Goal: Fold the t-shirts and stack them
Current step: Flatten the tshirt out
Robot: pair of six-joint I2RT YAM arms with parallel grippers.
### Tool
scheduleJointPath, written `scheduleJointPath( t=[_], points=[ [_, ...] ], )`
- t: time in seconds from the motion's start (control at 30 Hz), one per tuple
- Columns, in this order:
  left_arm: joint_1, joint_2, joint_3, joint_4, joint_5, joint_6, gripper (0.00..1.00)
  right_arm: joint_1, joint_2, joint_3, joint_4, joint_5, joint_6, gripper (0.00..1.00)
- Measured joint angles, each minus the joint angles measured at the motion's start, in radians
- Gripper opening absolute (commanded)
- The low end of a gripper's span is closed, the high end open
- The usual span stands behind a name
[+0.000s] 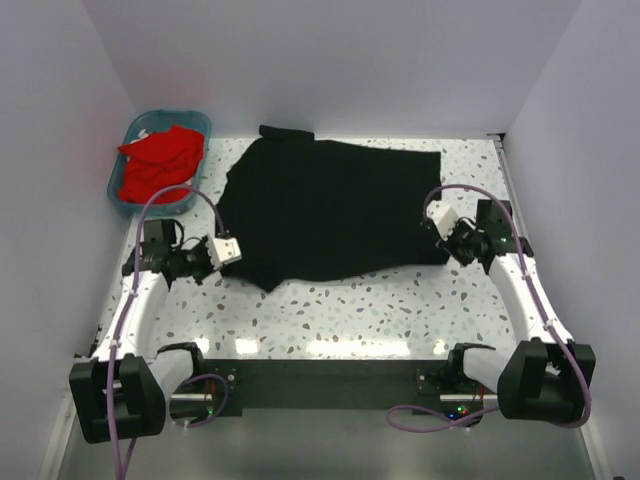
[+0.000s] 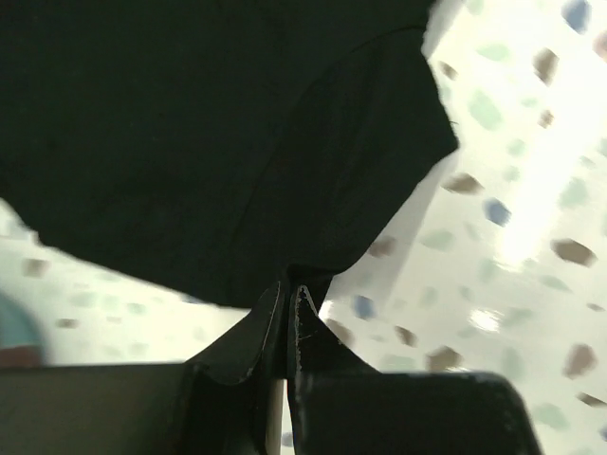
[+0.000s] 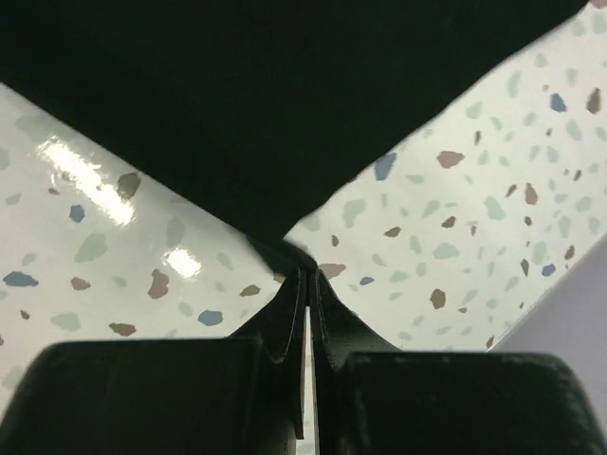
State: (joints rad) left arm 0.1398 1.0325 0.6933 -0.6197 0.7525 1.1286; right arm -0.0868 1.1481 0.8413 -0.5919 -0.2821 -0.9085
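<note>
A large black t-shirt [image 1: 330,205] lies spread flat across the middle of the speckled table. My left gripper [image 1: 243,254] sits at its left edge. In the left wrist view this left gripper [image 2: 292,286] is shut, pinching the hem of the black t-shirt [image 2: 218,142]. My right gripper [image 1: 436,232] is at the shirt's right edge. The right wrist view shows that right gripper [image 3: 308,273] shut on a pulled-up corner of the black t-shirt [image 3: 275,95]. Bright red t-shirts [image 1: 158,165] lie bunched in the basket at the back left.
The teal plastic basket [image 1: 170,114] stands at the table's back left corner, against the left wall. White walls close in the table on the left, back and right. Bare speckled tabletop [image 1: 370,310] runs between the black shirt and the arm bases.
</note>
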Motion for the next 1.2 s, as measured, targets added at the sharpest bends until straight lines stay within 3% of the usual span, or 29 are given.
scheduleJointPath(
  t=[0.17, 0.27, 0.37, 0.43, 0.47, 0.5, 0.57, 0.77, 0.83, 0.87, 0.97, 1.07, 1.2],
  points=[
    [-0.004, 0.025, -0.063, -0.139, -0.058, 0.09, 0.07, 0.021, 0.009, -0.031, -0.055, 0.007, -0.08, 0.0],
    [-0.004, 0.028, -0.06, -0.243, -0.07, 0.166, 0.16, 0.021, 0.014, -0.032, -0.137, 0.018, -0.14, 0.0],
    [-0.003, 0.022, -0.036, -0.405, -0.077, 0.286, 0.31, 0.021, -0.032, -0.055, -0.241, 0.032, -0.225, 0.12],
    [-0.004, 0.003, -0.018, -0.505, -0.085, 0.35, 0.37, 0.021, -0.093, -0.075, -0.331, 0.037, -0.289, 0.25],
    [-0.004, -0.015, -0.011, -0.54, -0.094, 0.37, 0.39, 0.021, -0.138, -0.084, -0.383, 0.04, -0.33, 0.32],
    [-0.005, -0.037, -0.006, -0.568, -0.102, 0.389, 0.42, 0.021, -0.182, -0.087, -0.432, 0.04, -0.368, 0.47],
    [-0.006, -0.092, 0.002, -0.608, -0.118, 0.436, 0.47, 0.021, -0.257, -0.087, -0.512, 0.04, -0.431, 0.61],
    [-0.017, -0.131, 0.087, -0.682, -0.113, 0.51, 0.53, 0.021, -0.401, -0.079, -0.66, 0.037, -0.52, 0.64],
    [-0.017, -0.089, 0.139, -0.684, -0.098, 0.513, 0.56, 0.021, -0.359, -0.053, -0.658, 0.04, -0.478, 0.71],
    [-0.017, -0.06, 0.164, -0.684, -0.089, 0.511, 0.57, 0.021, -0.311, -0.026, -0.658, 0.047, -0.446, 0.91],
    [-0.021, 0.014, 0.219, -0.681, -0.062, 0.506, 0.76, 0.02, -0.13, 0.12, -0.648, 0.047, -0.333, 0.93],
    [-0.05, 0.069, 0.26, -0.661, -0.046, 0.455, 0.76, 0.02, 0.003, 0.248, -0.624, 0.02, -0.23, 0.91],
    [-0.158, 0.119, 0.255, -0.518, -0.081, 0.282, 0.72, 0.02, 0.061, 0.315, -0.597, -0.02, -0.134, 0.91]
  ],
)
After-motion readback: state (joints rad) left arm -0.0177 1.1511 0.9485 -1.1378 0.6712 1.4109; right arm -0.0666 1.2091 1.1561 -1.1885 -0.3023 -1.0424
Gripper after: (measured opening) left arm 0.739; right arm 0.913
